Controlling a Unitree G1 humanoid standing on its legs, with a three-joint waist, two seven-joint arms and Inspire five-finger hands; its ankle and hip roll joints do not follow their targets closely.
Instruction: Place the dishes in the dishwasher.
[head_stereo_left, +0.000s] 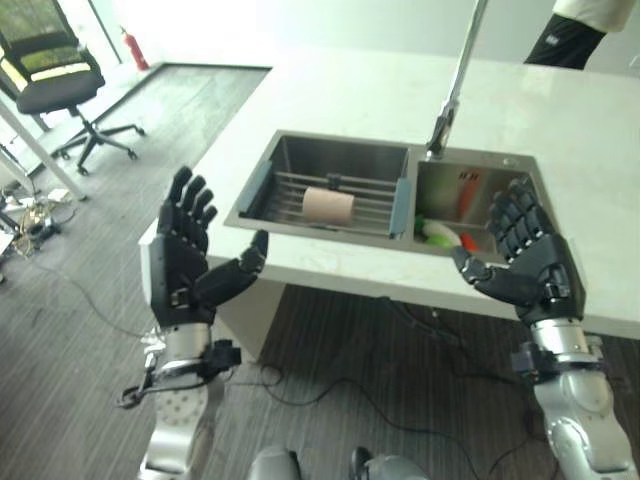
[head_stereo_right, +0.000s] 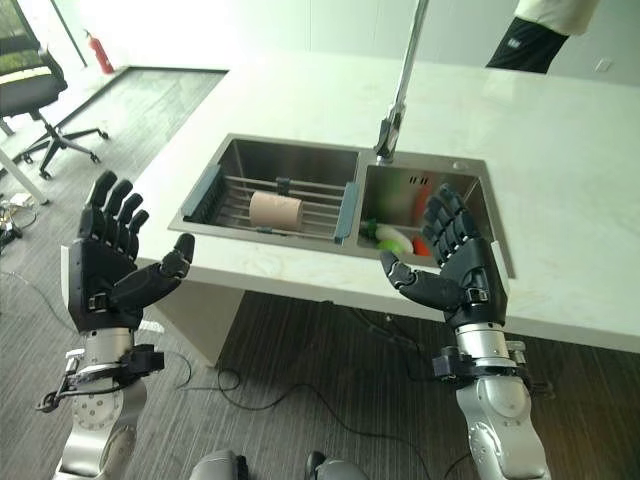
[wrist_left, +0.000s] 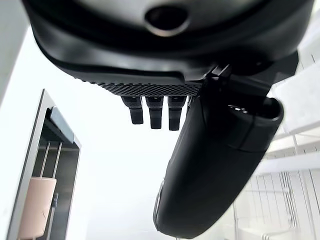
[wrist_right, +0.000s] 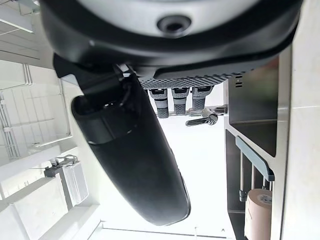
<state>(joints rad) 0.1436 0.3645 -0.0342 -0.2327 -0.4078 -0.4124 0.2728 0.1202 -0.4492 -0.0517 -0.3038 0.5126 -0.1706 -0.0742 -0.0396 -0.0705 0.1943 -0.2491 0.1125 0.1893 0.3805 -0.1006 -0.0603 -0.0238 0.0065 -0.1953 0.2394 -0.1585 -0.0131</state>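
**Both hands up and empty, dishes sitting in the sink**

Biggest thing here is the white countertop (head_stereo_left: 560, 130), a long pale slab running across the scene, with grey wood-look floor (head_stereo_left: 90, 320) in front of it and off to the left. Set into the counter is a steel double sink (head_stereo_right: 215, 175). The left basin has a wire drying rack (head_stereo_right: 235, 195) with blue-grey end pieces laid across it, and a beige cup (head_stereo_right: 275, 210) lies on its side on that rack. The right basin holds the rest of the dishes (head_stereo_right: 395, 238): something white and green, plus a bit of red or orange (too jumbled for me to tell the pieces apart). A tall chrome faucet (head_stereo_left: 455, 90) rises from the back edge between the two basins.

Now the arms. Both are raised in front of the counter edge, forearms upright, palms turned in toward each other. The left hand (head_stereo_left: 185, 255) is off the counter's left corner, fingers straight up and spread, thumb stuck out toward the sink, nothing in it. The right hand (head_stereo_right: 455, 260) is in front of the right basin, fingers up and only slightly bent, thumb pointing inward, also holding nothing. Neither hand touches the counter or any dish.

Smaller stuff: a black office chair (head_stereo_left: 55, 75) stands at far left, a red fire extinguisher (head_stereo_left: 135, 50) against the back wall, and a person (head_stereo_right: 535, 35) stands at the counter's far right corner.
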